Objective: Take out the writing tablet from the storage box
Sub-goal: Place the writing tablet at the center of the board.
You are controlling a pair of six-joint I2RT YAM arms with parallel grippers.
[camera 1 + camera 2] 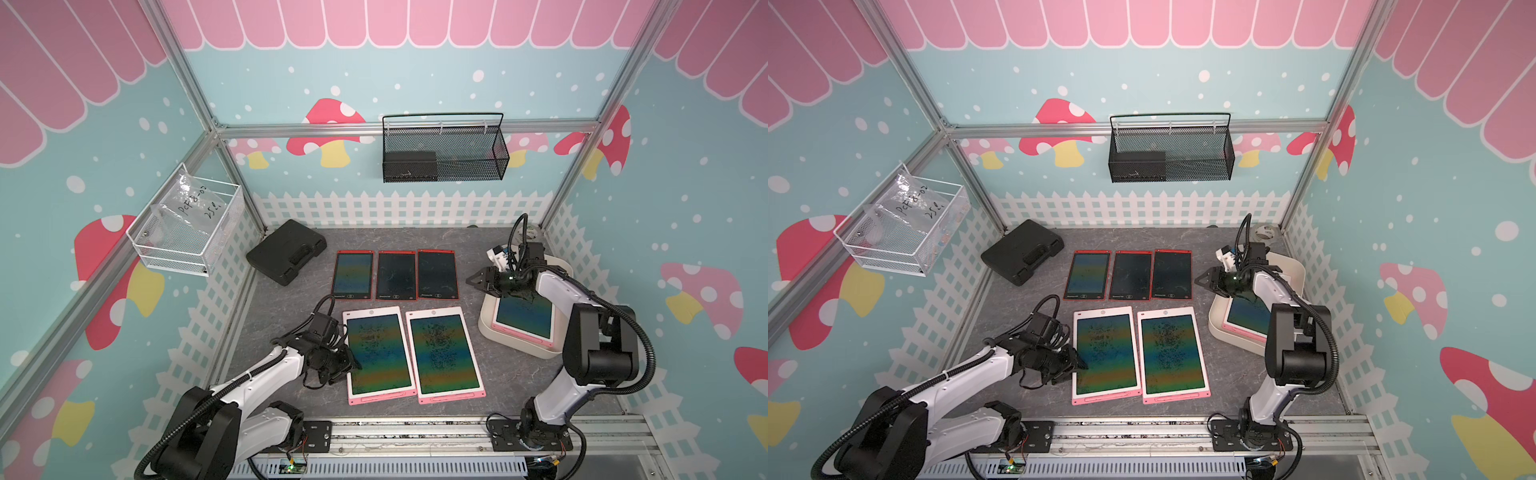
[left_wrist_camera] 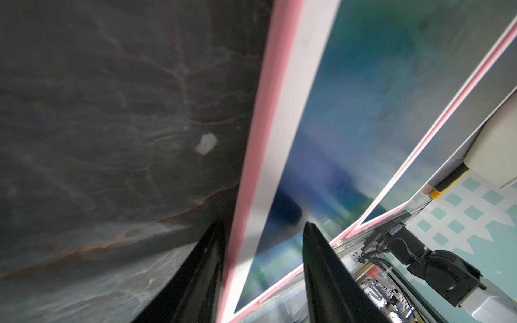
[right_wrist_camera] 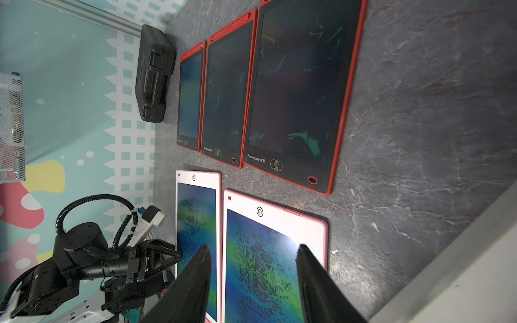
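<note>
Cream-white plastic of the storage box (image 1: 487,324) at the right edge of the grey stone-patterned mat (image 1: 469,374), seen in both top views holding the writing tablet (image 1: 525,313): pink-framed, flat, screen up, far end hidden under the right arm (image 1: 552,286). Right gripper (image 1: 473,280) hanging by the box's far left corner, pointed toward the middle of the mat, jaws spread with nothing between them and clear of the tablet, as also seen from the right wrist. Left gripper (image 2: 262,223) low over the mat, jaws parted astride the long outer edge of a large pink-framed tablet (image 1: 378,355), one finger on the mat side, one over the screen; contact with either impossible to tell. Just beside it, a second large pink-framed tablet (image 1: 444,353). Behind these, side by side, three red-framed tablets (image 1: 396,275). Black case (image 1: 286,251) near the far left corner. Hung on the walls: black mesh basket (image 1: 444,149) and white wire basket (image 1: 187,224), a clear bag (image 1: 195,203) inside the latter.
</note>
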